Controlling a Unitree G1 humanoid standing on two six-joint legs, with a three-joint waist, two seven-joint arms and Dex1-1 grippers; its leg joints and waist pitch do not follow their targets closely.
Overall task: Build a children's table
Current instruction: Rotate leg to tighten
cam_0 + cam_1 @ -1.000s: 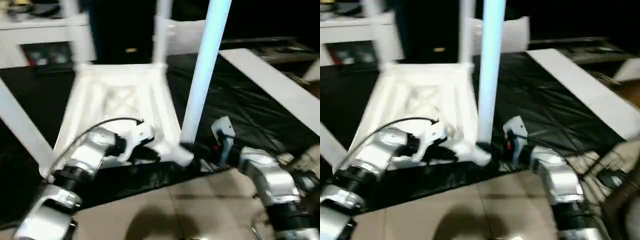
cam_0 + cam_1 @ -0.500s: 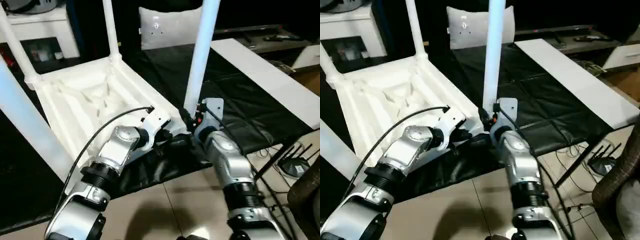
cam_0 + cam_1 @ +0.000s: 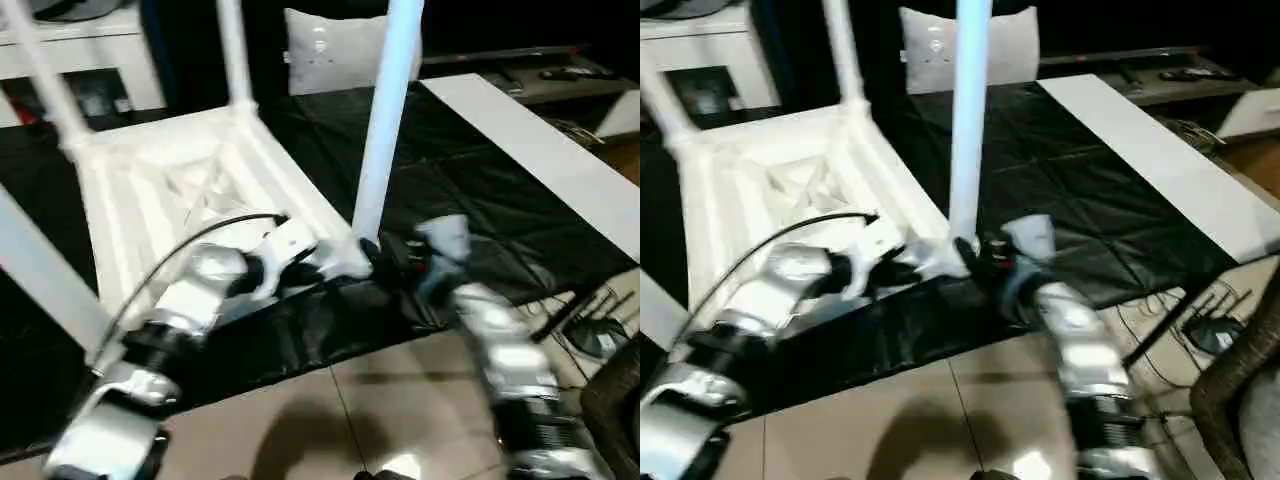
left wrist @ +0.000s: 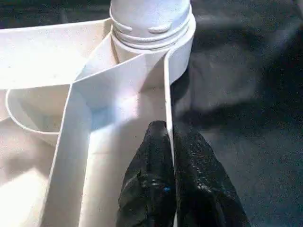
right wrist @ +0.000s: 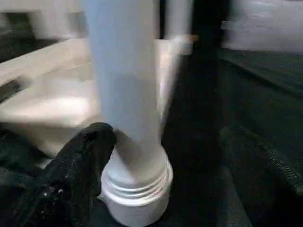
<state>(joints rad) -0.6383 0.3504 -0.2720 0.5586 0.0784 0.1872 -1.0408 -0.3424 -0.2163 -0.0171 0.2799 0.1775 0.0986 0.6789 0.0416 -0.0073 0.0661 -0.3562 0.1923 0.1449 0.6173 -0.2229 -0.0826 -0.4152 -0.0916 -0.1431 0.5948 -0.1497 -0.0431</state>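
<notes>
From the head views, the children's table point(image 3: 190, 190) lies upside down on the black bench point(image 3: 480, 180), legs up; the near right leg point(image 3: 385, 120) is being seated in its corner socket. In the left wrist view, the left tool point(image 4: 171, 156) is clamped together on the top's thin rim. In the right wrist view, the right tool's fingers point(image 5: 80, 165) stand apart, one pad beside the leg's threaded foot; I judge re-gripping and turning comes next. A grey-white cushion point(image 3: 335, 50) stands far behind, not in the way.

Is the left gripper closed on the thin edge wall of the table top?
Yes, the left gripper is shut on the table top's thin edge wall, one finger on each side.
</notes>
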